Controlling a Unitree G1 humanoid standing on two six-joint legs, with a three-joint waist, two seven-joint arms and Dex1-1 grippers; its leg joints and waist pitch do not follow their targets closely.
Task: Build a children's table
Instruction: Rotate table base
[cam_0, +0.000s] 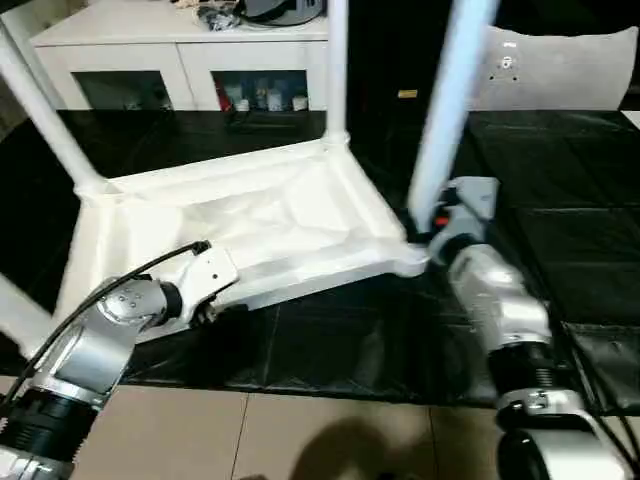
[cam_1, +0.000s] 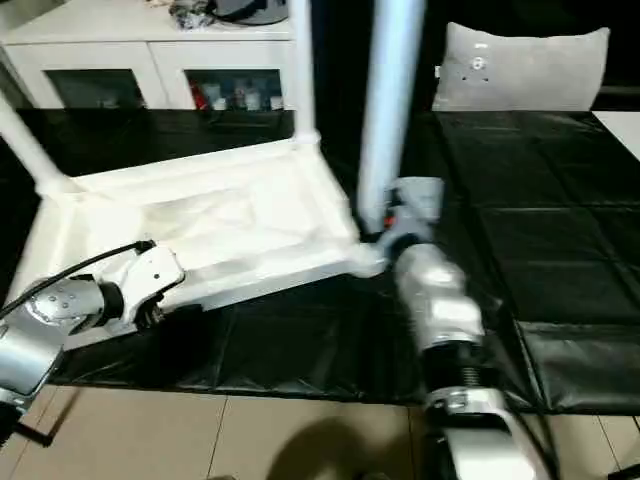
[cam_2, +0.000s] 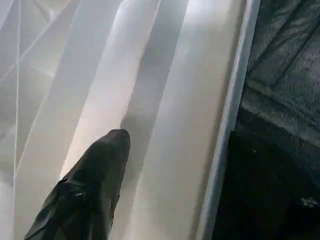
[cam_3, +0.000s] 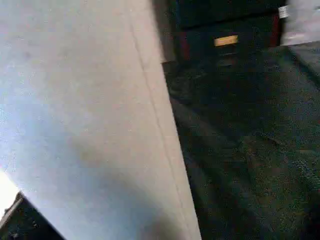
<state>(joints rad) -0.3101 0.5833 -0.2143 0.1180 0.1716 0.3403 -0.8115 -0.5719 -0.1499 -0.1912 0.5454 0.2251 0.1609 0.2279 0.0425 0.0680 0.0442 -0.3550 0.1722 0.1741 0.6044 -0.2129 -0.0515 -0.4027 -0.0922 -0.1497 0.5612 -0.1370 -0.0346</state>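
The children's table lies upside down on the black mat, its ribbed white top (cam_0: 290, 215) facing up. Upright legs stand at the far right corner (cam_0: 337, 70), the near right corner (cam_0: 450, 110) and the far left corner (cam_0: 45, 120). My left gripper (cam_0: 218, 302) sits at the top's near rim. It is open, with one black finger (cam_2: 95, 185) inside the rim, over the ribs. My right gripper (cam_0: 427, 230) stands open at the base of the near right leg (cam_3: 85, 115), which passes close beside it; whether it touches the leg I cannot tell.
A black mat (cam_0: 330, 340) covers the floor under the table, with tan tiles (cam_0: 300, 440) in front of it. A white cabinet with glass doors (cam_0: 180, 60) stands at the back left. A grey cushion (cam_0: 560, 65) leans at the back right.
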